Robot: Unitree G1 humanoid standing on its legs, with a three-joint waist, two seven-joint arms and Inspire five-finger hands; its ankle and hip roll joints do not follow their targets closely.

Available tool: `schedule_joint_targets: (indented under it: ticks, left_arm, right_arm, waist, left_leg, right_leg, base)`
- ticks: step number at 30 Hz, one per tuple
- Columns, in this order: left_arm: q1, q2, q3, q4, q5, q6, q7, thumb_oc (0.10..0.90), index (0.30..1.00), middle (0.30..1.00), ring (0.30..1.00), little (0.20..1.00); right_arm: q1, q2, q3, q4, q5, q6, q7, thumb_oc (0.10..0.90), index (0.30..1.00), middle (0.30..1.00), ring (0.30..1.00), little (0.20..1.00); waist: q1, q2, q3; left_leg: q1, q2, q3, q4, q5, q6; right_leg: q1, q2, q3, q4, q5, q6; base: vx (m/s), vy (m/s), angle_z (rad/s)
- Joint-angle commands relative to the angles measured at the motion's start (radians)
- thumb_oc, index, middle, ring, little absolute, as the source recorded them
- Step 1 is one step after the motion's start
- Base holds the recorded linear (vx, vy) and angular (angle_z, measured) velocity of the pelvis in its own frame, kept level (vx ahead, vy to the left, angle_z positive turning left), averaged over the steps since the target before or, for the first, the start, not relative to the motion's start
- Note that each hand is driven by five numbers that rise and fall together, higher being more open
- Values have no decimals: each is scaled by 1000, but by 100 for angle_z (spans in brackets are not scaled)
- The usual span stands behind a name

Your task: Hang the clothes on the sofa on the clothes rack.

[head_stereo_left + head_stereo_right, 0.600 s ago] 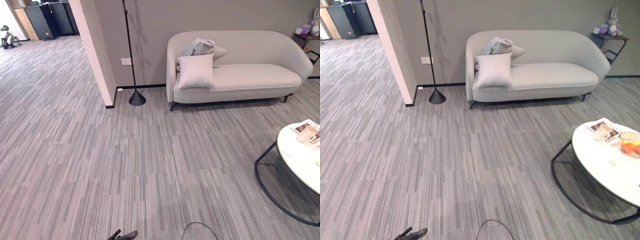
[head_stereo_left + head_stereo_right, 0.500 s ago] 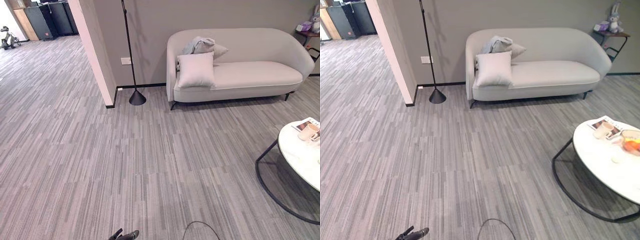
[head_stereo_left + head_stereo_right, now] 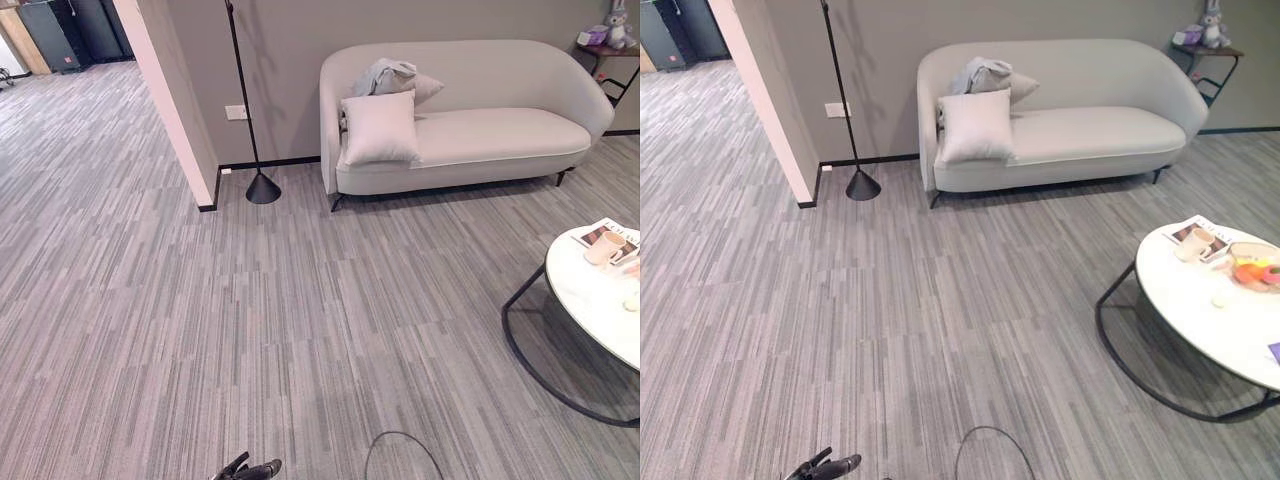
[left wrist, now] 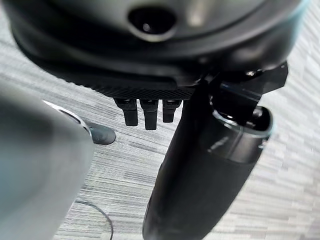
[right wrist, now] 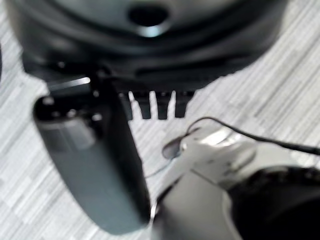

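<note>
Left eye view: the sofa [image 3: 470,110] stands against the wall across the carpet; the clothes [image 3: 385,75] lie bundled at its left end, behind a cushion [image 3: 378,127]. A floor lamp [image 3: 262,186] stands left of the sofa.

Right eye view: a round table [image 3: 1200,310] sits well in front of the sofa.

Left wrist view: my left hand [image 4: 150,110] hangs empty, fingers straight.

Right wrist view: my right hand [image 5: 155,105] likewise, relaxed and empty.

Step, as I judge it: approach. Next I must reach the sofa's left end.
</note>
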Motion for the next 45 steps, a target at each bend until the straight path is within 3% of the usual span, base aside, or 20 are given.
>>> schedule_joint_targets:
  ticks: [1, 9, 13, 14, 16, 17, 18, 20, 21, 24, 28, 31, 32, 35, 36, 37, 40, 43, 44, 45]
  left_arm:
    - [-35, -39, -22, 49, 55, -29, -26, 800, 900, 900, 900, 900]
    - [-39, -39, -24, 55, 71, -24, -30, 800, 900, 900, 900, 900]
    - [-41, -40, -17, 64, 71, -19, -31, 800, 900, 900, 900, 900]
    - [-43, -37, -13, 70, 78, -15, -32, 800, 900, 900, 900, 900]
    - [-42, -36, -12, 76, 82, -12, -34, 800, 900, 900, 900, 900]
    - [-42, -36, -12, 76, 82, -12, -34, 800, 900, 900, 900, 900]
    - [-42, -35, -10, 80, 89, -10, -38, 800, 900, 900, 900, 900]
    - [-42, -34, -10, 81, 92, -9, -38, 800, 900, 900, 900, 900]
    - [-42, -35, -10, 80, 92, -9, -38, 800, 900, 900, 900, 900]
    - [-49, -33, -18, 80, 92, -14, -32, 800, 900, 900, 900, 900]
    - [-52, -30, -30, 81, 109, -14, -29, 800, 900, 900, 900, 900]
    - [-49, -28, -30, 86, 119, -13, -31, 800, 900, 900, 900, 900]
    - [-51, -30, -44, 80, 128, -12, -27, 800, 900, 900, 900, 900]
    - [-56, -36, -72, 79, 154, -18, -23, 800, 900, 900, 900, 900]
    - [-59, -39, -82, 79, 163, -20, -22, 800, 900, 900, 900, 900]
    - [-63, -42, -102, 67, 166, -22, -21, 800, 900, 900, 900, 900]
    - [-73, -42, -108, 56, 157, -28, -10, 800, 900, 900, 900, 900]
    - [-77, -43, -110, 35, 145, -34, -2, 800, 900, 900, 900, 900]
    - [-78, -39, -111, 19, 140, -33, 3, 800, 900, 900, 900, 900]
    - [-73, -36, -113, 14, 139, -33, 11, 800, 900, 900, 900, 900]
  right_arm:
    - [-57, -30, 20, 78, -28, -4, 13, 800, 900, 900, 900, 900]
    - [-66, -38, 17, 85, -43, -2, 17, 800, 900, 900, 900, 900]
    - [-71, -38, 17, 78, -55, -3, 20, 800, 900, 900, 900, 900]
    - [-71, -36, 18, 74, -59, -4, 23, 800, 900, 900, 900, 900]
    - [-68, -36, 15, 76, -62, -3, 22, 800, 900, 900, 900, 900]
    - [-68, -36, 15, 76, -62, -3, 22, 800, 900, 900, 900, 900]
    - [-68, -38, 8, 86, -61, 0, 21, 800, 900, 900, 900, 900]
    - [-70, -37, 3, 92, -54, 2, 23, 800, 900, 900, 900, 900]
    - [-71, -38, 3, 93, -54, 2, 23, 800, 900, 900, 900, 900]
    - [-81, -31, -4, 96, -38, 11, 27, 800, 900, 900, 900, 900]
    - [-80, -31, -15, 99, -36, 22, 31, 800, 900, 900, 900, 900]
    - [-75, -33, -23, 107, -33, 24, 33, 800, 900, 900, 900, 900]
    - [-81, -46, -37, 115, -19, 24, 28, 800, 900, 900, 900, 900]
    - [-84, -53, -29, 110, -14, 17, 29, 800, 900, 900, 900, 900]
    - [-87, -55, -21, 107, -19, 16, 28, 800, 900, 900, 900, 900]
    - [-89, -59, -5, 101, -27, 9, 26, 800, 900, 900, 900, 900]
    - [-95, -66, 27, 97, -46, -2, 23, 800, 900, 900, 900, 900]
    - [-97, -72, 49, 94, -48, -14, 19, 800, 900, 900, 900, 900]
    - [-103, -84, 54, 93, -47, -18, 14, 800, 900, 900, 900, 900]
    - [-111, -90, 54, 90, -42, -21, 5, 800, 900, 900, 900, 900]
  waist:
    - [-6, -13, 13]
    - [1, 19, 13]
    - [7, 28, 20]
    - [9, 32, 25]
    - [11, 28, 24]
    - [10, 29, 23]
    - [19, 23, 15]
    - [21, 17, 8]
    - [23, 18, 12]
    - [11, 8, 22]
    - [0, 4, 22]
    - [-1, -4, 12]
    - [-12, 4, -7]
    - [-19, 17, -14]
    - [-22, 22, -18]
    - [-21, 39, -22]
    - [-10, 42, -26]
    - [18, 32, -8]
    - [41, 13, 16]
    - [47, 4, 28]
  left_leg:
    - [21, -32, -47, -5, -96, 2]
    - [50, -59, -52, -5, -106, 22]
    - [64, -64, -43, -5, -110, 34]
    - [73, -61, -33, -5, -114, 37]
    - [79, -63, -21, -5, -119, 35]
    - [79, -63, -23, -5, -119, 35]
    - [85, -58, -7, -5, -132, 26]
    - [98, -53, -16, -5, -156, 16]
    - [94, -52, -4, -5, -146, 18]
    - [129, -47, -14, -5, -168, -1]
    - [176, -39, -21, -5, -198, -21]
    - [198, -40, -32, -5, -216, -29]
    - [214, -2, -55, -5, -219, -41]
    - [217, 34, -61, -5, -218, -55]
    - [218, 50, -61, -5, -213, -62]
    - [227, 95, -59, -5, -182, -83]
    - [181, 152, -63, 106, -99, -127]
    - [83, 198, -86, 344, 15, -165]
    - [-15, 200, -128, 557, 88, -164]
    - [-54, 209, -122, 616, 100, -151]
  right_leg:
    - [-52, -115, -57, 0, 111, 92]
    - [-53, -137, -87, 113, 54, 88]
    - [-83, -169, -120, 208, 58, 100]
    - [-99, -192, -155, 269, 73, 107]
    - [-106, -216, -193, 276, 90, 110]
    - [-105, -215, -195, 274, 91, 110]
    - [-97, -229, -240, 192, 104, 109]
    - [-107, -231, -228, 119, 125, 130]
    - [-107, -229, -240, 108, 144, 121]
    - [-161, -258, -197, -20, 240, 154]
    - [-184, -284, -191, -90, 309, 184]
    - [-164, -282, -205, -102, 306, 181]
    - [-169, -255, -204, -48, 288, 165]
    - [-174, -229, -212, -13, 255, 147]
    - [-174, -215, -218, -6, 240, 138]
    - [-168, -171, -225, 6, 200, 115]
    - [-130, -119, -233, -31, 167, 74]
    - [-44, -64, -246, -105, 128, 17]
    - [3, -44, -246, -122, 91, -18]
    - [16, -40, -242, -122, 75, -27]
  base:
    - [-67, 110, -3]
    - [0, 76, 0]
    - [10, 65, -3]
    - [2, 31, -17]
    - [33, 22, -18]
    - [112, -62, -15]
    - [172, -110, -12]
    - [154, -120, -20]
    - [101, -110, -26]
    - [194, -113, -17]
    - [207, -85, -4]
    - [325, -144, 6]
    - [453, -236, 3]
    - [251, -161, 19]
    - [243, -206, 16]
    - [317, -277, 19]
    - [239, -260, 11]
    - [209, -292, 6]
    - [260, -332, 22]
    - [189, -246, 27]
